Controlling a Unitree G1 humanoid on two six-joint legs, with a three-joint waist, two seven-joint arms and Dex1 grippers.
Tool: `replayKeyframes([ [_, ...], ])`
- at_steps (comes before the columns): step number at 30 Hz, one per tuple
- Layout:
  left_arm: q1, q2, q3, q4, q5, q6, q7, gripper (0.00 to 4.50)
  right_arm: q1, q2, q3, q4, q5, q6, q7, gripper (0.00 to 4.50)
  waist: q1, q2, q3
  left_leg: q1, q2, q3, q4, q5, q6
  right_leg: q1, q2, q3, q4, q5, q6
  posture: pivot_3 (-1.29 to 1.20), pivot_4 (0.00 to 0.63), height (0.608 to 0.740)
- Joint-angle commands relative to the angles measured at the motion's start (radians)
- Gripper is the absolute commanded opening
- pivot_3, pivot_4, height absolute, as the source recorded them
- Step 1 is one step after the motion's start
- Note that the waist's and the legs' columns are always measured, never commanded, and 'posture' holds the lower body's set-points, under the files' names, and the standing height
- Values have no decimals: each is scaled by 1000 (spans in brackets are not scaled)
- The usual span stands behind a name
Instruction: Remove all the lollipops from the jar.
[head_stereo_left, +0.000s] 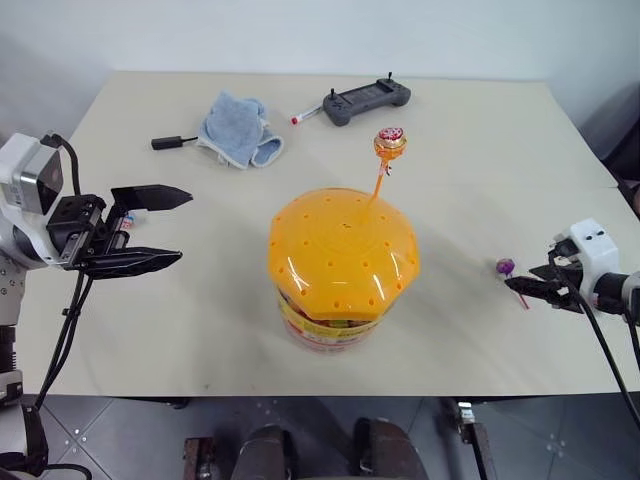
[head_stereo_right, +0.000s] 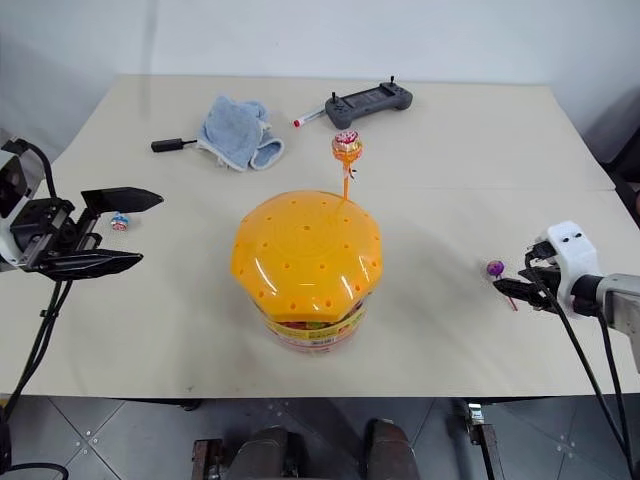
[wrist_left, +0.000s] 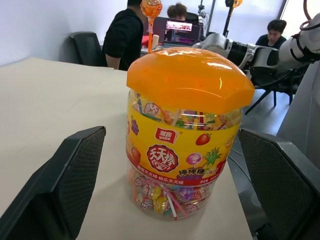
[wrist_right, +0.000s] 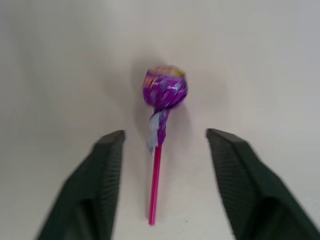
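Nearest stood the jar (head_stereo_left: 342, 270), toward the table's (head_stereo_left: 480, 130) front edge, orange lid on, one lollipop (head_stereo_left: 389, 142) poking up through it. Left of it the left gripper (head_stereo_left: 150, 228) hung wide open, empty, a blue lollipop (head_stereo_right: 119, 221) lying beyond. Far right, the right gripper (wrist_right: 164, 185) stood open around the purple lollipop (wrist_right: 165, 90), released flat on the table. Light and brittle-headed, the remaining one probably wants pinching by its stiff stick, just below the head.

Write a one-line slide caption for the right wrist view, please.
Open right gripper over the purple lollipop lying on the table.
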Motion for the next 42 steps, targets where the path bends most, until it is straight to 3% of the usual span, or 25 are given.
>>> replayKeyframes([
  [1,-25,-3,16,-12,-19,2,-109,4500,69,-23,-138,-110,47,12,35,4180,2,0,0,0,0,0,0,0,0,0,0,0,0,0,0,0,150,740],
  [2,-28,-6,14,-11,-20,3,-110,4500,91,-26,-183,-139,64,8,54,4465,2,0,0,0,0,0,0,0,0,0,0,0,0,0,0,0,150,740],
  [5,-38,-13,7,-1,-21,2,-112,4500,112,-35,-296,-223,131,17,105,4465,0,0,0,0,0,0,0,0,0,0,0,0,0,0,0,0,150,740],
  [10,-61,-26,-2,14,-24,-2,-112,4500,-33,-18,-365,-334,319,57,129,4465,-4,0,0,1,0,0,0,0,0,0,0,0,0,0,0,0,150,740],
  [15,-86,-42,-11,27,-18,-4,-112,4500,-205,24,-258,-376,422,38,114,4465,-4,0,0,1,1,-1,0,0,0,0,1,0,0,0,0,0,150,740],
  [22,-55,-50,21,-13,-28,-2,-97,4500,-507,217,-24,-297,479,32,92,4465,-9,0,0,0,0,-1,0,0,0,0,1,0,1,0,0,0,150,740],
  [35,74,-63,123,-157,-71,32,-20,4500,-668,314,164,-168,437,-1,234,4465,-7,0,0,0,0,-2,0,0,0,0,0,-2,2,0,0,0,150,740],
  [42,84,-72,134,-170,-69,36,-13,4500,-695,340,170,-133,430,5,238,2097,-6,0,0,0,0,-2,0,0,0,0,0,-2,2,0,0,0,150,740],
])
